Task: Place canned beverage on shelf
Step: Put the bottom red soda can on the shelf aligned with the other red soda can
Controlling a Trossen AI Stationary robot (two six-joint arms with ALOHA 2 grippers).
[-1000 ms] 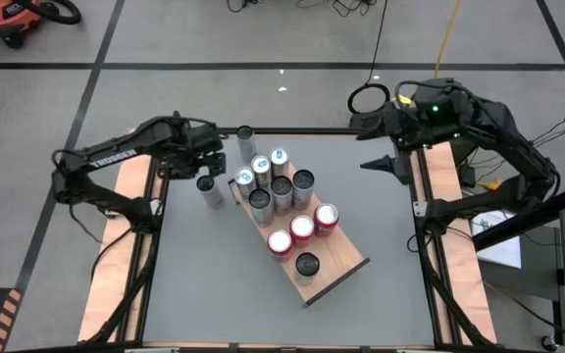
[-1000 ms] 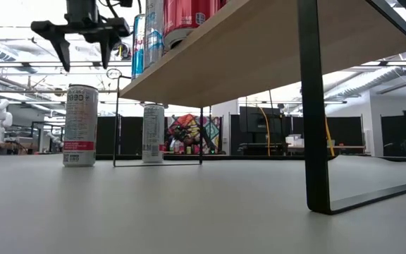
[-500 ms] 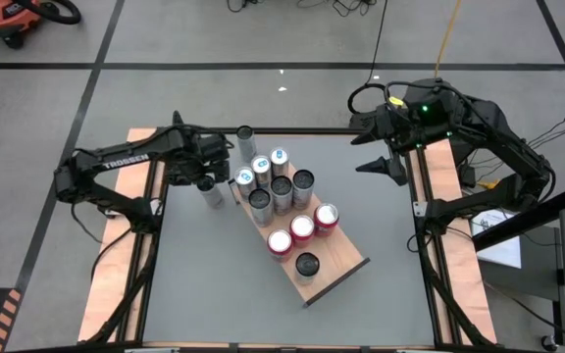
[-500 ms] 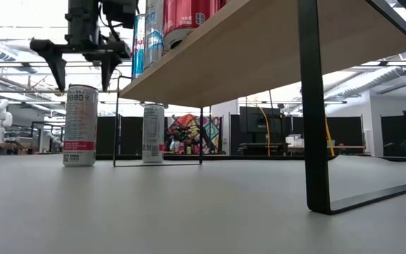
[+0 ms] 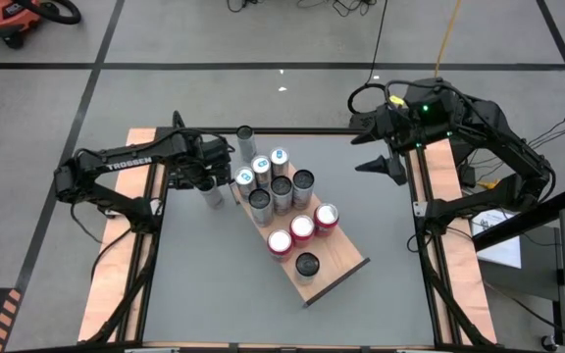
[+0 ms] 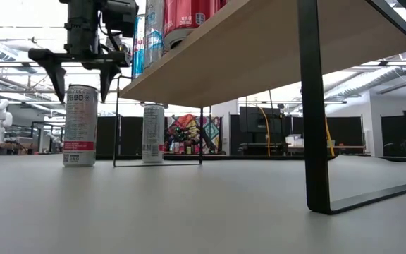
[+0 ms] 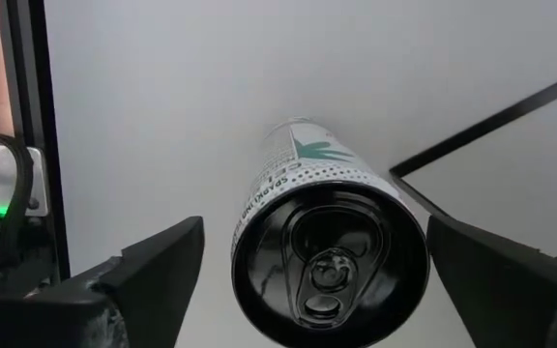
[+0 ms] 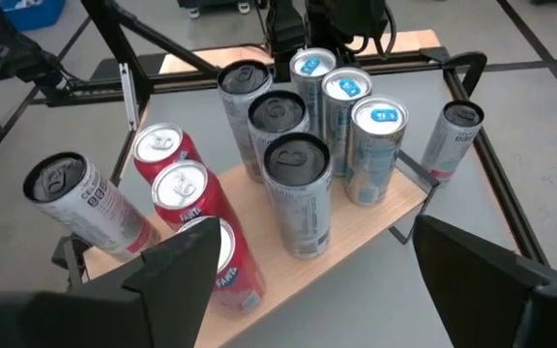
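Ten cans on the shelf (image 5: pixel 336 267): three red, three blue-topped, four dark-topped. Two more on the desk (image 5: pixel 204 284): one (image 5: pixel 210 192) beside the shelf's corner, another (image 5: pixel 245 136) at the far edge. Left end effector (image 6: pixel 80 68) poised straight above the nearer desk can, fingers spread wide, grasping nothing. Right end effector (image 5: pixel 380 163) released, waiting over the desk's right edge.

cans (image 5: pixel 282 187): 12 (ten on the shelf (image 5: pixel 338 269), two off) | shelf: 1
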